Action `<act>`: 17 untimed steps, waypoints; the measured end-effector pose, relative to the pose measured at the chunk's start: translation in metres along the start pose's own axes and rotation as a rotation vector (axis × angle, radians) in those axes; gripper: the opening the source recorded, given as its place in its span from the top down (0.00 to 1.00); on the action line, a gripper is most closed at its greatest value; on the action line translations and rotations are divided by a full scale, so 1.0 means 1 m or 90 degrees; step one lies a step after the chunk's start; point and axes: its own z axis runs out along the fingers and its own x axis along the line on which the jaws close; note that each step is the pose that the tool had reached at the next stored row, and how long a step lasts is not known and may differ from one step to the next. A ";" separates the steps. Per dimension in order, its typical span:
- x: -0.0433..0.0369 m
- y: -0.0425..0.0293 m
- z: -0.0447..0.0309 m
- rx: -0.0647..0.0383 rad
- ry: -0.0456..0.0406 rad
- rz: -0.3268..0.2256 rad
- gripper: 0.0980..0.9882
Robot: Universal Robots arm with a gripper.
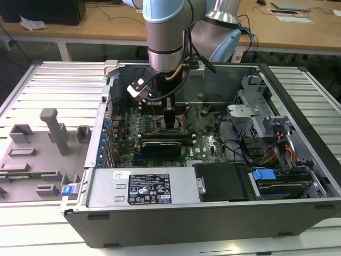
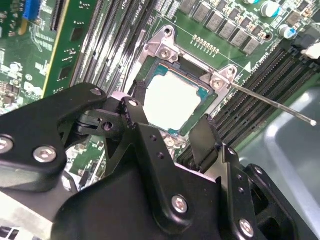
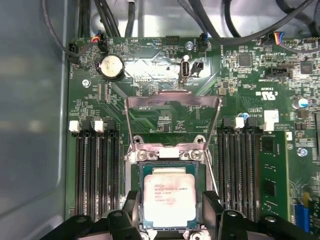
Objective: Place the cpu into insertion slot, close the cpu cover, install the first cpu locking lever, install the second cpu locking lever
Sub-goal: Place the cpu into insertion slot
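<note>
Setting: robotics lab or electronics workshop. Evidence — open PC case [image 1: 213, 224] w/ motherboard [image 1: 209, 143] exposed, set on slatted aluminium worktable [image 1: 48, 85]; grey fixture blocks [image 1: 53, 128] alongside, exterior view's left; industrial robot arm [image 1: 165, 32] reaching in from above. Wooden desks [image 1: 106, 22] behind w/ misc. equip.

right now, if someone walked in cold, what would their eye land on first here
The arm reaching down into the open computer case in the exterior view grabs the eye first. In the first wrist view the cpu lies in the insertion slot, with the gripper open and one finger on either side of it. Past it the cpu cover stands swung up, not yet closed.
</note>
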 end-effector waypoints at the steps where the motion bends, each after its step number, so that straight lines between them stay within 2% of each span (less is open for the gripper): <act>1: 0.0000 0.0000 0.0000 0.000 0.0001 0.000 0.42; 6: 0.0000 0.0000 -0.0004 0.000 0.0000 0.000 0.43; 7: 0.0000 0.0000 -0.0005 0.000 0.0000 0.000 0.58; 8: 0.0000 0.0000 -0.0005 0.000 0.0000 0.000 0.58; 14: 0.0000 0.0001 -0.0010 0.000 0.0000 0.000 0.98; 17: 0.0000 0.0001 -0.0011 0.000 0.0000 0.000 0.99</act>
